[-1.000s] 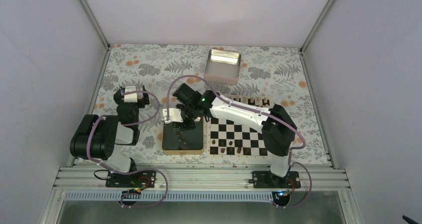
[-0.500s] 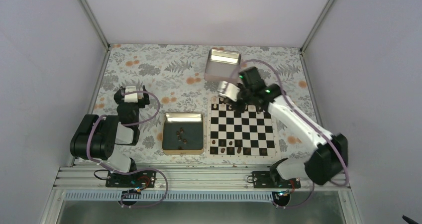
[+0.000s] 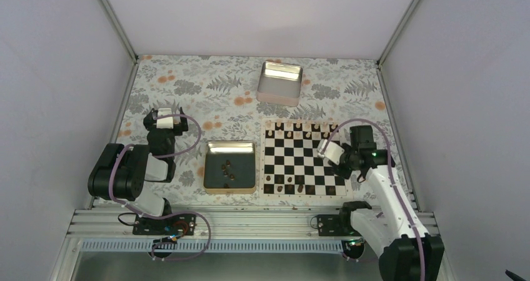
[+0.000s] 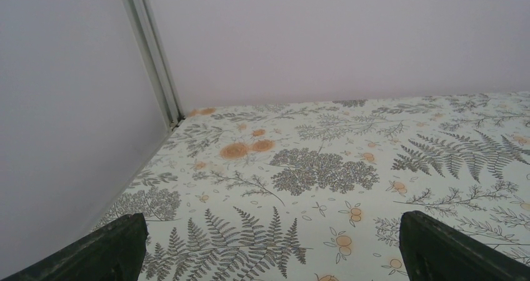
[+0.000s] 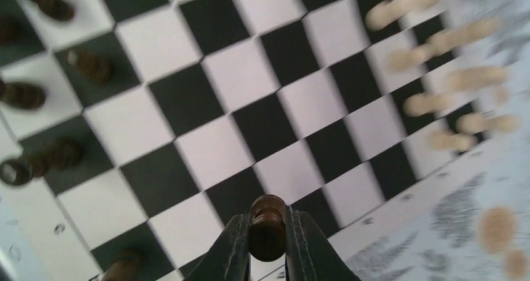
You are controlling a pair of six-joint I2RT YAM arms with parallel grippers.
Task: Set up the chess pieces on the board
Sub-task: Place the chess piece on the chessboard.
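Note:
The board [image 3: 304,195] lies right of centre, and its checks fill the right wrist view [image 5: 206,150]. Several dark brown pieces [image 3: 290,182] stand along its near edge; they also show in the right wrist view [image 5: 90,65]. Pale pieces [image 3: 297,127] line its far edge. My right gripper [image 3: 345,166] hovers over the board's right side, shut on one dark piece [image 5: 267,215] held upright between the fingers [image 5: 234,250]. My left gripper [image 3: 165,120] rests at the far left, open and empty [image 4: 275,250].
A gold-rimmed tray [image 3: 230,145] left of the board holds a few dark pieces [image 3: 226,168]. A silver tin [image 3: 280,81] stands behind the board. Blurred pale pieces [image 5: 437,40] show at the upper right of the right wrist view. Walls and frame posts surround the floral table.
My right arm swung from over the tray to the board's far edge, then back to the board's right side, with a dark piece in its grip. The left arm has not moved.

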